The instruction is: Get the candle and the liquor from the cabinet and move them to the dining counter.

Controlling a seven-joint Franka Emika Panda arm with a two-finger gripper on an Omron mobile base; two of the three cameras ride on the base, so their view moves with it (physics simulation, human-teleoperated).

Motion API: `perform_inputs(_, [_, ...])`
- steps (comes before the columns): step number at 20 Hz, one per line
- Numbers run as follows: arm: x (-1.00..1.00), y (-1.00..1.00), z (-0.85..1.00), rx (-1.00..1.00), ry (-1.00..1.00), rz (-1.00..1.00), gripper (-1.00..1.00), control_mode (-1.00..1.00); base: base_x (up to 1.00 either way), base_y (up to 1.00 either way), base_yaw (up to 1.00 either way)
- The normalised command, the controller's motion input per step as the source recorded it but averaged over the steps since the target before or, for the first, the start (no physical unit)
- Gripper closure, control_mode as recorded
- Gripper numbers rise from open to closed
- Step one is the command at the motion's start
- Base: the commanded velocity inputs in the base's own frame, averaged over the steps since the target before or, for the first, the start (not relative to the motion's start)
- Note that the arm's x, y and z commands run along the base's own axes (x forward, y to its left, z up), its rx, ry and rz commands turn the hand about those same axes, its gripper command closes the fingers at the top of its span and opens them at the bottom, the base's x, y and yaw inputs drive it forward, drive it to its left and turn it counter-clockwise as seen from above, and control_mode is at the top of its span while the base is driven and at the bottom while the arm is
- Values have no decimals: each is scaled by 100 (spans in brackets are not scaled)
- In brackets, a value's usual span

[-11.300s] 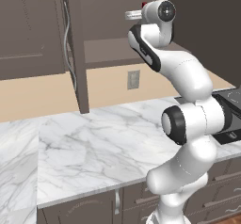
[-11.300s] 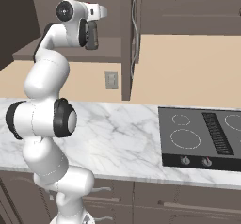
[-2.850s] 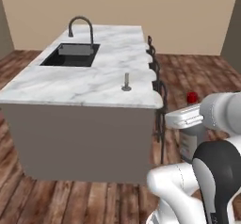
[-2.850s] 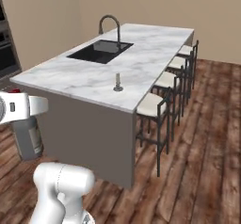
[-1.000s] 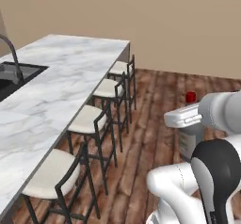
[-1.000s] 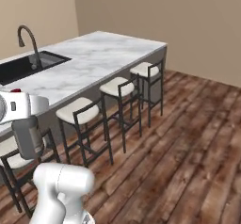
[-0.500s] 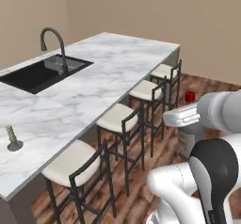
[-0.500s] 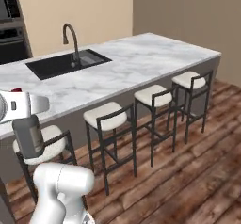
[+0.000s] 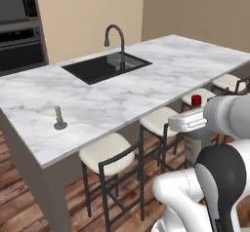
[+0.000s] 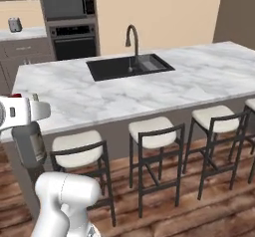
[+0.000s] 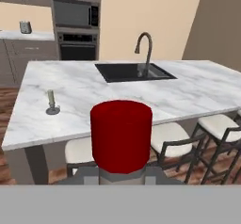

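The principal risk at this moment was judged to be a collision or a tip-over during placement. The liquor bottle was carried in front of the stools, with its cap above the level of the dining counter. If the arm were raised too little before the reach, the bottle could be struck against the counter edge. A second risk was posed by the candle, which was seen standing upright on the counter in the middle left of the left base view, near the near edge. A set-down made too close to it could knock it over. A tall, narrow bottle released at a tilt was also judged likely to topple, possibly toward the black sink in the upper centre.

The gripper was closed on the liquor bottle; its red cap was seen directly ahead of the fingers, in the lower centre of the hand view. In the right base view the bottle body was seen hanging below the hand at the left edge. The candle lay well apart from the gripper, up and to the left in the hand view
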Motion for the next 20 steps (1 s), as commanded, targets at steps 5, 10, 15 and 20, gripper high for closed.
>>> perform_inputs(5, [0,0,0,0,0,0,100,100,52,-40,43])
perform_inputs(10, [0,0,0,0,0,0,100,100,56,-62,33])
perform_inputs(15, [0,0,0,0,0,0,100,100,72,-62,28])
perform_inputs(20, [0,0,0,0,0,0,100,100,65,-59,23])
